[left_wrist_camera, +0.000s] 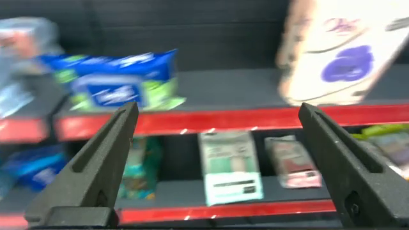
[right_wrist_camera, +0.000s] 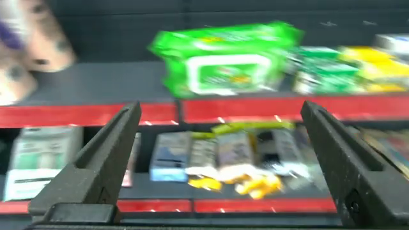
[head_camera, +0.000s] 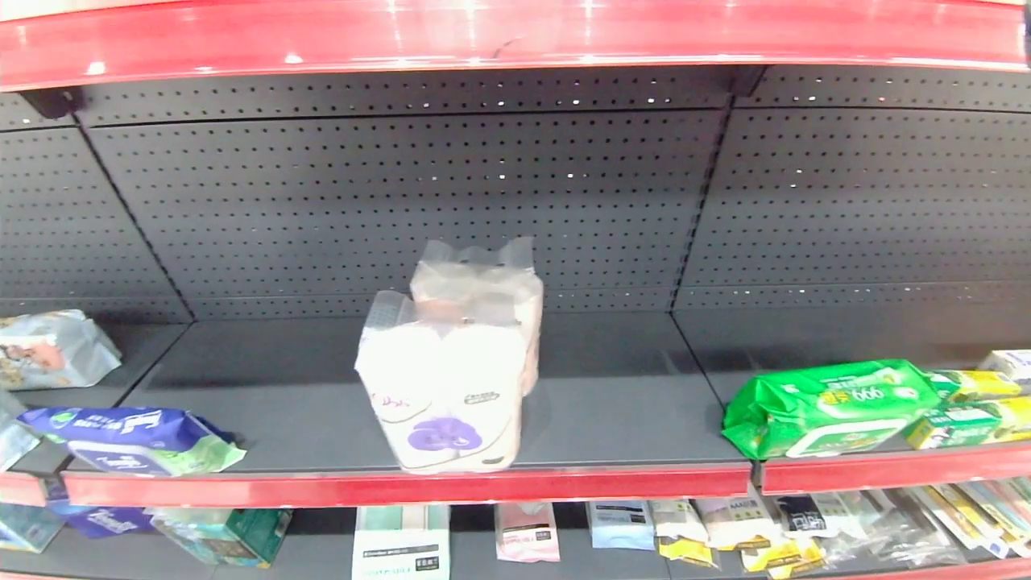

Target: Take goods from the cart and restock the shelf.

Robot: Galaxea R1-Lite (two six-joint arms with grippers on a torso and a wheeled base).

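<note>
- Shelf (head_camera: 612, 403): the middle board is mostly bare, with grey gaps on both sides of the centre stock. I judge restocking as begun and far from finished. I cannot tell how much is left to bring.
- Toilet paper packs: two. The front pack (head_camera: 443, 395) stands upright at the red lip in the centre bay. The back pack (head_camera: 483, 282) stands just behind it and touches it. I read these as the goods already placed.
- Green wipes pack (head_camera: 821, 403): one, lying flat at the front of the right bay, well apart from the toilet paper.
- Blue wipes pack (head_camera: 129, 435): one, lying flat at the front left of the centre bay, with its end over the lip.
- Pale bags (head_camera: 48, 346): two in the left bay, one further back and one nearer the front.
- Small green and yellow boxes (head_camera: 958, 403): at least three, just beside the green pack. They overlap, so I cannot give an exact count.
- Lower shelf (head_camera: 314, 556): many small packets in a row, too crowded to count.
- My left fingers (left_wrist_camera: 96, 169): spread wide with nothing between them, level with the red lip, facing the blue pack and the toilet paper.
- My right fingers (right_wrist_camera: 96, 166): also spread and empty, facing the green pack.
- Next, by my judgement: fetch another item, since I hold nothing in either hand.
</note>
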